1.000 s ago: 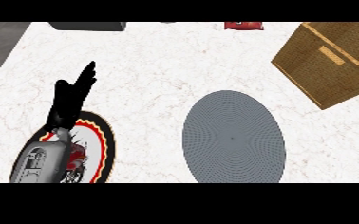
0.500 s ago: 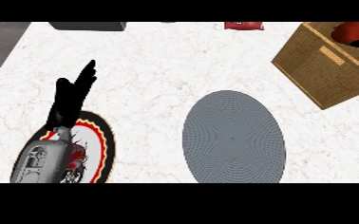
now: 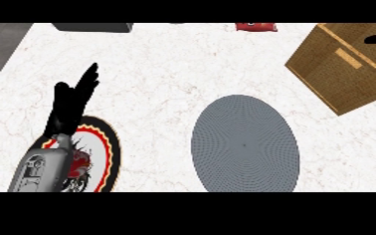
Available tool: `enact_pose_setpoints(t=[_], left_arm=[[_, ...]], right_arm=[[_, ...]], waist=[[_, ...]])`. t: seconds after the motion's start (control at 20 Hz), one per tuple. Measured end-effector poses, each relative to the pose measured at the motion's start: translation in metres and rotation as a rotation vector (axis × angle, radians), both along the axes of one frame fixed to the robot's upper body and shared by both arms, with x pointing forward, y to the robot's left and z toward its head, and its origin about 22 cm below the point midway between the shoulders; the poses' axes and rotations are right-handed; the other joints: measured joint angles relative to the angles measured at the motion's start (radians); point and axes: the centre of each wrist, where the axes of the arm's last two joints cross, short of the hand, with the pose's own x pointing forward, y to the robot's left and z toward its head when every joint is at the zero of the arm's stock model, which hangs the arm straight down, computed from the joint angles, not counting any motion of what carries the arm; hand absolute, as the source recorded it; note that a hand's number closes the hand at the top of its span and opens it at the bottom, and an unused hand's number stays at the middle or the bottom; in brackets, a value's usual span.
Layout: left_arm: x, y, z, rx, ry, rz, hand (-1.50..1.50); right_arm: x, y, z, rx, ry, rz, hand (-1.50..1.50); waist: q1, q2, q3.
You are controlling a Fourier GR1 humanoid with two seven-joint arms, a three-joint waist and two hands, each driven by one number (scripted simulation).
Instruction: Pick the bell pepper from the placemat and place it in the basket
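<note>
Left hand and a bit of the right in frame, no pepper visible anywhere. Largest to smallest:

Counter point(image 3: 169, 69): white marbled top, fills the view.

Placemat point(image 3: 244, 144): grey oval, near centre-right. Nothing lies on it, so the bell pepper is off the mat.

Basket point(image 3: 334, 67): brown woven box at far right, partly cut by the frame edge. A small dark patch sits at its top edge by the frame's right side; it's a fingertip of the right hand. Interior isn't readable from this angle, so I can't confirm the pepper is inside.

Plate point(image 3: 109, 144): red, yellow and black rim, near left, mostly covered by the left forearm.

Left hand point(image 3: 70, 104): above the plate's far edge, fingers straight and pointing away, holding nothing. Reads as resting.

Dark block point(image 3: 92, 27): far left edge of the counter, clipped.

Red item point(image 3: 255, 26): far edge, centre-right, clipped; too small to identify, no basis for calling it the pepper.

Right hand: only a dark fingertip in view over the basket, so its state is unknown.

Progress, my read: pick looks done since the mat is bare. Placement is unverified: the pepper is either in the basket out of sight or with the mostly unseen right hand. Remaining is confirming the drop and getting the right arm back.
</note>
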Motion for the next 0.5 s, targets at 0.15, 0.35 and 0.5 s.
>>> enact_pose_setpoints(t=[0.15, 0.35, 0.5], left_arm=[[-0.002, 0.0, -0.002, 0.004, 0.0, 0.0, 0.0], [0.004, 0.0, -0.001, -0.001, -0.002, -0.002, 0.0], [0.006, 0.001, 0.001, -0.002, -0.007, -0.004, 0.0]], right_arm=[[-0.008, -0.016, 0.007, 0.069, -0.069, -0.069, -1.5], [-0.022, -0.04, 0.017, 0.149, -0.101, -0.173, -1.5], [-0.045, -0.07, 0.019, 0.213, -0.105, -0.236, -1.5]], waist=[[0.0, 0.0, 0.0], [0.0, 0.004, 0.0], [0.002, 0.008, 0.001]])
